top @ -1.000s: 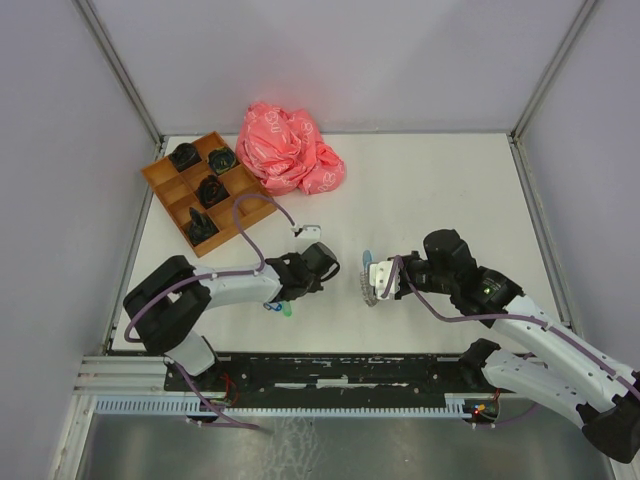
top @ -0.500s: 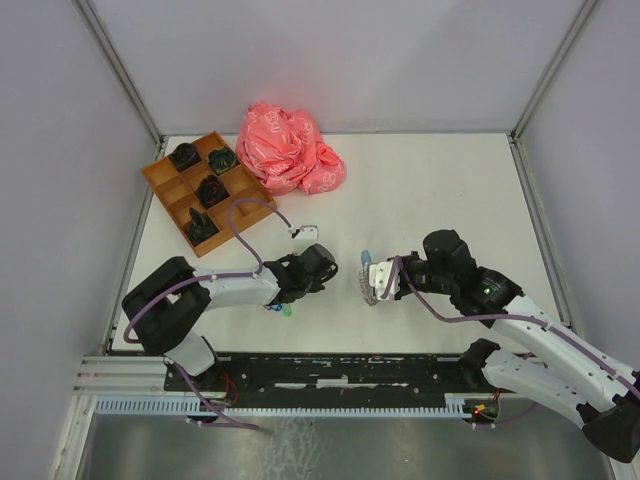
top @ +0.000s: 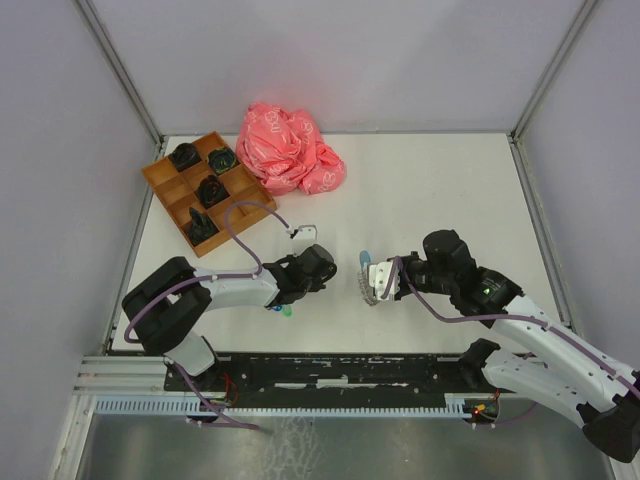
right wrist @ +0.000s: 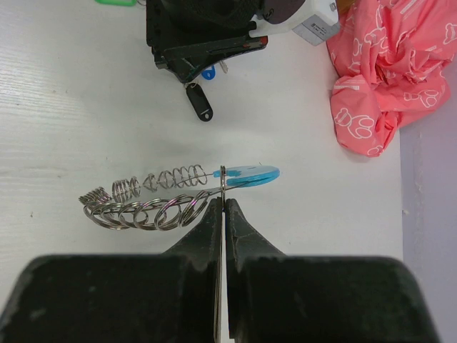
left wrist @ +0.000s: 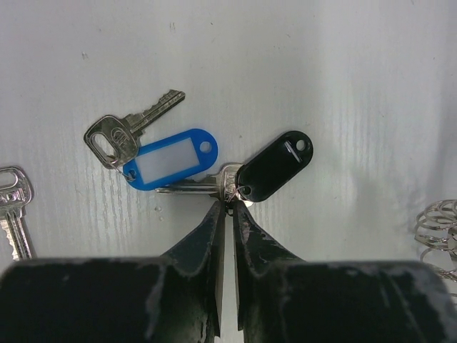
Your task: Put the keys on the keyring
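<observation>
Right fingers (right wrist: pixel 223 204): clenched on the keyring (right wrist: pixel 164 196). They pinch its thin wire where the light blue curved piece meets the silver coils. The coils trail away from the pinch point to one side and the blue piece sticks out to the other.

Left fingers (left wrist: pixel 228 211): closed to a thin slit on the key with the black tag (left wrist: pixel 268 171), at the small ring by the key's head. They sit just left of the keyring in the top view.
- That key lies flat on the white desk (top: pixel 440 190). Its shaft runs under the lower edge of the key with the blue tag (left wrist: pixel 171 158).
- The blue tag lies on the far side of the black one from the keyring, and its silver key angles away from the fingers.
- A third bare key (left wrist: pixel 14 207) shows at the frame edge, farther again from the keyring.
- A green tag (top: pixel 286 313) pokes out from under the left arm, left of the keyring and nearer the arm bases.

The keys lie apart from the keyring, which shows only at the edge of the left wrist view.

Other items:
- A crumpled pink bag (top: pixel 288 150) lies well beyond the keyring, toward the back of the desk.
- A wooden compartment tray (top: pixel 165 180) with dark objects in it stands far left of the keyring and farther back.
</observation>
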Controlling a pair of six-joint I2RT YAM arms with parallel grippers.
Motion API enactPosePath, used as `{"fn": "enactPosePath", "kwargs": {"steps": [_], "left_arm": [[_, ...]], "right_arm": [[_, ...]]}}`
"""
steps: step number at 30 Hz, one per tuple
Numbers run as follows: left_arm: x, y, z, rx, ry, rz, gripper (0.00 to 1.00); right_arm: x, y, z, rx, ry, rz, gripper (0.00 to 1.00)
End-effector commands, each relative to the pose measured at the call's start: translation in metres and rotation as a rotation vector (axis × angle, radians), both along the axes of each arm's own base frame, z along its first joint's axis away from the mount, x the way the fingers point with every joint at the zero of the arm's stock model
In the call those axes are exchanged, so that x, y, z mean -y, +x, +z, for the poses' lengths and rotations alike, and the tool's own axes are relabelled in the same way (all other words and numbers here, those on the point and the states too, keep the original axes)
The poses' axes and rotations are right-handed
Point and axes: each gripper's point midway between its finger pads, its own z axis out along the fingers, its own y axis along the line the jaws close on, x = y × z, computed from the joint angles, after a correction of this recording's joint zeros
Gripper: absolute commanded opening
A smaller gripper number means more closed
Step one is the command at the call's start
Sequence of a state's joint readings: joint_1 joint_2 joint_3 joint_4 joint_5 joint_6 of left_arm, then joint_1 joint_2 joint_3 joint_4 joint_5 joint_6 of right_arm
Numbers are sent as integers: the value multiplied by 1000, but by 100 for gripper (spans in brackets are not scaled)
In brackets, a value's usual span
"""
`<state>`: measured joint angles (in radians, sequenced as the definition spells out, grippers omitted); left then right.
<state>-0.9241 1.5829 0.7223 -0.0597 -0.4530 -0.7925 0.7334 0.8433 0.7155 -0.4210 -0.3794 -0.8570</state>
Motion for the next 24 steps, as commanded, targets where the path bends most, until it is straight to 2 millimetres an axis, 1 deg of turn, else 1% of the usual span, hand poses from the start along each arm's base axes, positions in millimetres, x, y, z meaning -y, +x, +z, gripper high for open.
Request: {"fn": "enactPosePath", "kwargs": {"steps": [1,6,13,21,24], "left_arm": [[8,6,8,29,-78,35,14],[14,7,15,39,-121,29,14],[17,8,22,53,-144,27,15],[20,9,25,61,-164,20,18],[21,9,24,57,-163,19,18]], "right_arm": [[-5,3,18,43,50,-2,1],[-5,2,17,41,48,0,1],[-5,2,16,40,46,-1,1],[-5,2,17,42,47,-1,1],[-5,2,17,42,47,-1,1]]}}
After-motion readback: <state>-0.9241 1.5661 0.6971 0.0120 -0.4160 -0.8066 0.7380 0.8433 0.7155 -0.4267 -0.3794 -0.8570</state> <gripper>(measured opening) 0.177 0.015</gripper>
